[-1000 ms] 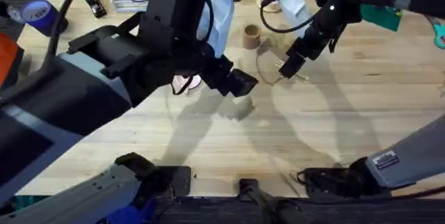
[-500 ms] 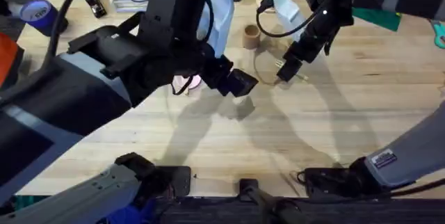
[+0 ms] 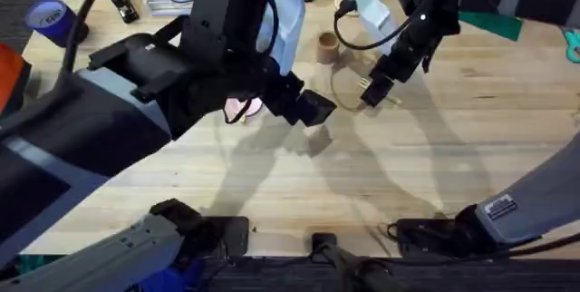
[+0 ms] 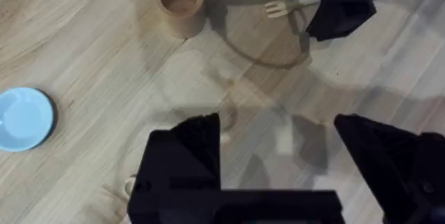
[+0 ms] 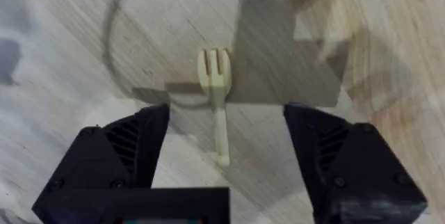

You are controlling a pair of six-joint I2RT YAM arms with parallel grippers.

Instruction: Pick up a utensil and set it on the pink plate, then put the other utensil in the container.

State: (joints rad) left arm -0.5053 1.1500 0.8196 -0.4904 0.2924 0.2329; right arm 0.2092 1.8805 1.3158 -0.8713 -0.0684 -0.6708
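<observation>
- Overhead view: we see a pale wooden desk (image 3: 453,147). Our left arm rises large and dark from the lower left, and its gripper (image 3: 308,109) hangs over the middle of the desk, just beside a small flat round pale-pink plate (image 3: 243,107) that is mostly hidden behind the arm. Whether the round-ended wooden utensil lies on that plate we cannot tell. A small tan cardboard-coloured cylindrical cup (image 3: 327,47) stands farther back. Our right arm reaches in from the upper right, and its gripper (image 3: 373,92) sits low over a small pale wooden fork (image 3: 381,98). Compared with a second ago this gripper has drawn slightly in over the fork; in the last half second it has barely moved.
- Left wrist view: the left jaws are spread wide with nothing between them. Beyond them we see the tan cup, the fork lying flat near it, the right gripper beside the fork, and a small light blue round plate (image 4: 25,117) well apart from these.
- Right wrist view: the right jaws stand apart, one on each side of the fork's thin handle, prongs pointing away. The fork rests on the desk, not yet gripped.
- Our judgement: the right arm has settled into position, so closing on the fork handle comes next, then carrying it to the cup.
</observation>
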